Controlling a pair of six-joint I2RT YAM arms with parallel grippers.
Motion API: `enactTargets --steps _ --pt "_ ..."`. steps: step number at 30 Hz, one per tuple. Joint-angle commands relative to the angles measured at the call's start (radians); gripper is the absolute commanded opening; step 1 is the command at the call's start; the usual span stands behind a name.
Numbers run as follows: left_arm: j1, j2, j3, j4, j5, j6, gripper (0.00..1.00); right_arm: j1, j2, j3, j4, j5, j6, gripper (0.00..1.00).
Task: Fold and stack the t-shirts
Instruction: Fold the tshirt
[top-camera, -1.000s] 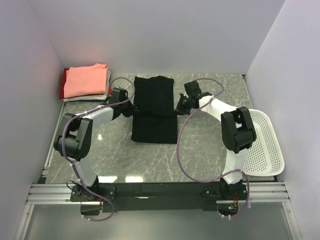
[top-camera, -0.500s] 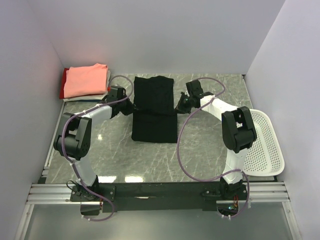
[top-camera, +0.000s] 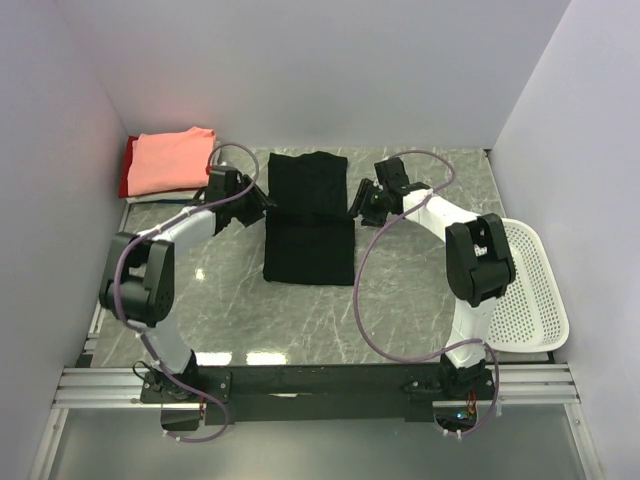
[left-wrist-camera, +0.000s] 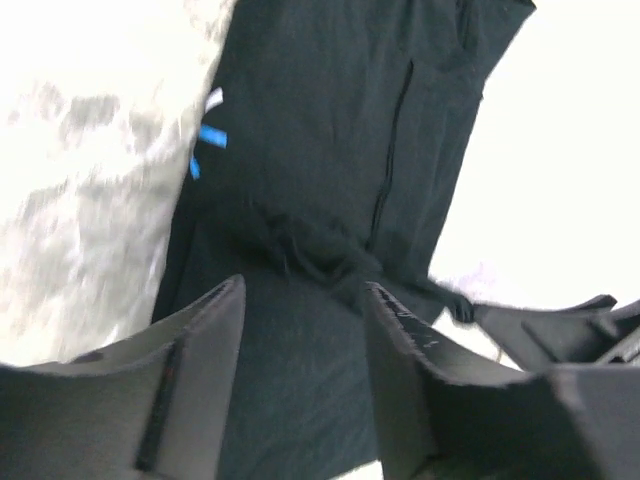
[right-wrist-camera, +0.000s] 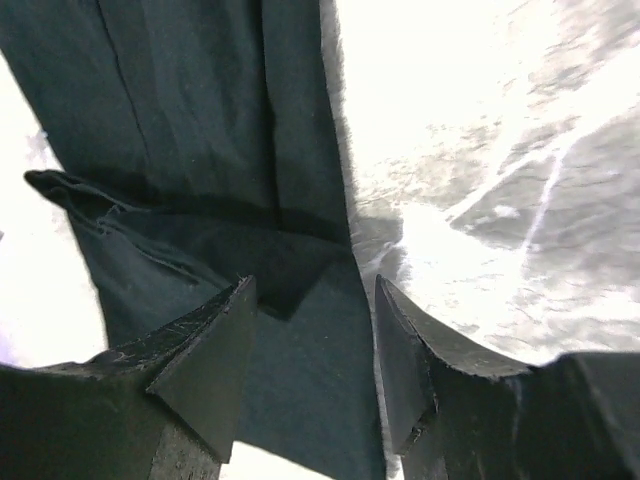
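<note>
The left gripper (top-camera: 262, 204) and right gripper (top-camera: 358, 205) stand open and empty at the side edges of the black shirt (top-camera: 310, 220). Bare table (top-camera: 300, 320) lies in front.

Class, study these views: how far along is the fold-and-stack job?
Done: a stack of folded shirts, salmon-pink t-shirt on top, sits in the far left corner. In hand: the black t-shirt lies mid-table, folded narrow with a crosswise fold; the left gripper and right gripper flank it, jaws open, holding nothing. Left: probably a last fold, then moving it onto the stack.
</note>
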Motion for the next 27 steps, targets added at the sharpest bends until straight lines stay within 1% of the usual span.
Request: enactTargets --steps 1,3,4,6,7,8,9,15,20,24,27 --pt "-0.019 -0.134 -0.057 0.031 -0.022 0.007 0.54 0.055 -0.098 0.035 -0.005 0.117 -0.055 0.57" --pt "-0.053 -0.177 -0.115 0.039 -0.042 -0.005 0.45 0.108 -0.108 0.041 -0.017 0.170 -0.067 0.56" --pt "-0.066 -0.189 -0.137 0.045 -0.047 -0.013 0.34 0.124 -0.108 0.042 -0.012 0.179 -0.076 0.56" --pt "-0.112 -0.211 -0.194 0.077 -0.047 -0.033 0.22 0.153 -0.079 0.071 -0.012 0.179 -0.081 0.54" --pt "-0.128 -0.211 -0.211 0.082 -0.059 -0.039 0.08 0.174 -0.061 0.088 -0.017 0.170 -0.085 0.54" --pt "-0.158 -0.214 -0.238 0.083 -0.071 -0.043 0.03 0.188 -0.024 0.108 -0.023 0.165 -0.089 0.53" --pt "-0.169 -0.217 -0.257 0.089 -0.082 -0.051 0.01 0.196 -0.006 0.143 -0.037 0.165 -0.093 0.52" --pt "-0.199 -0.208 -0.393 0.148 -0.094 -0.074 0.01 0.230 0.152 0.283 -0.084 0.153 -0.115 0.44" --pt "-0.205 -0.217 -0.497 0.178 -0.111 -0.085 0.01 0.230 0.281 0.427 -0.141 0.171 -0.135 0.44" --pt "-0.208 -0.232 -0.551 0.198 -0.114 -0.096 0.01 0.219 0.361 0.514 -0.198 0.202 -0.141 0.44" --pt "-0.211 -0.246 -0.585 0.201 -0.113 -0.099 0.01 0.193 0.392 0.538 -0.222 0.202 -0.115 0.46"
